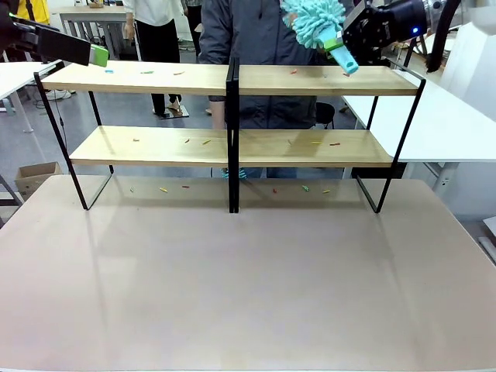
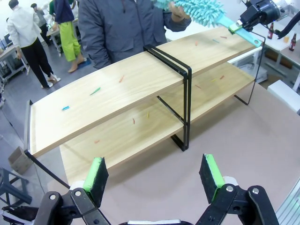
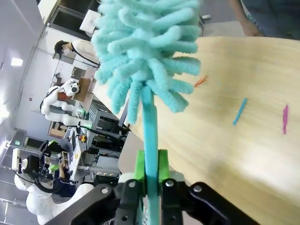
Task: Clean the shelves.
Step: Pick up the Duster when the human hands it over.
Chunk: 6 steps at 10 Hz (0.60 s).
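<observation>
Many coloured scraps [image 1: 179, 74] lie on both tiers of the shelves [image 1: 325, 147], which stand across the far part of the table [image 1: 248, 294], so cleaning seems hardly begun. Right gripper [image 3: 150, 166] is clamped on the duster [image 3: 145, 56] handle above the top board. Left gripper [image 2: 154, 176] gapes wide, empty. No writing is readable.

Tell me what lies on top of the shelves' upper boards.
Small coloured scraps lie scattered on the shelves' upper boards. The turquoise duster, clamped between the right gripper's fingers, is held over the right board; the patch behind its handle is hidden.
</observation>
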Tool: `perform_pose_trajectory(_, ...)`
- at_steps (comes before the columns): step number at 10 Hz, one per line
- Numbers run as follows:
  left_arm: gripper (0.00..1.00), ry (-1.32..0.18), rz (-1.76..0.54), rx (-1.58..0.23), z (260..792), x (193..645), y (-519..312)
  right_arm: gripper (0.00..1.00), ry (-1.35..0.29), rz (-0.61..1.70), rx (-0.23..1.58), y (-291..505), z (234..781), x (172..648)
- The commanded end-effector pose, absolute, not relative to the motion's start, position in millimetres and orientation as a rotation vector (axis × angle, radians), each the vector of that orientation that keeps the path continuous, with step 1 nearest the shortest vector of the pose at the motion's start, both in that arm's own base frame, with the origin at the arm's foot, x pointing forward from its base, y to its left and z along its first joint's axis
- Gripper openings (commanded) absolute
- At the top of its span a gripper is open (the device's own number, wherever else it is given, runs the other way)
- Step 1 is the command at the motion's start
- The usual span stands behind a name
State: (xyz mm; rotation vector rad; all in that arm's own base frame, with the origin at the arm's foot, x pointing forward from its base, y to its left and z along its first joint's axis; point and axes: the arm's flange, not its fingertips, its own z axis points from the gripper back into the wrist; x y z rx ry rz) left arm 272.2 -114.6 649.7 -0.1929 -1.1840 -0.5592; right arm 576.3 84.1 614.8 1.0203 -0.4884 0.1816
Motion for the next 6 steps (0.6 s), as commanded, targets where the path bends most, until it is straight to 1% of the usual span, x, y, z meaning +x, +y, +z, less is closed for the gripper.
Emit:
perform_pose_trajectory(1,1.00,-1.188,-0.559,-0.198,649.4,272.4,-114.3,0.00,-0.514,0.233,1.046,83.3,622.6,564.8)
perform_pose_trajectory(2,1.00,-1.188,-0.559,-0.198,649.4,272.4,-114.3,0.00,-0.532,0.254,1.032,75.8,632.8,549.4)
perform_pose_trajectory(3,1.00,-1.188,-0.559,-0.198,649.4,272.4,-114.3,0.00,-0.576,0.256,0.990,58.0,647.7,523.7)
perform_pose_trajectory(5,1.00,-1.188,-0.559,-0.198,649.4,272.4,-114.3,0.00,-0.725,0.164,0.943,-13.8,685.7,444.9)
perform_pose_trajectory(6,1.00,-1.188,-0.559,-0.198,649.4,272.4,-114.3,0.00,-0.818,0.074,0.904,-53.8,697.0,400.7)
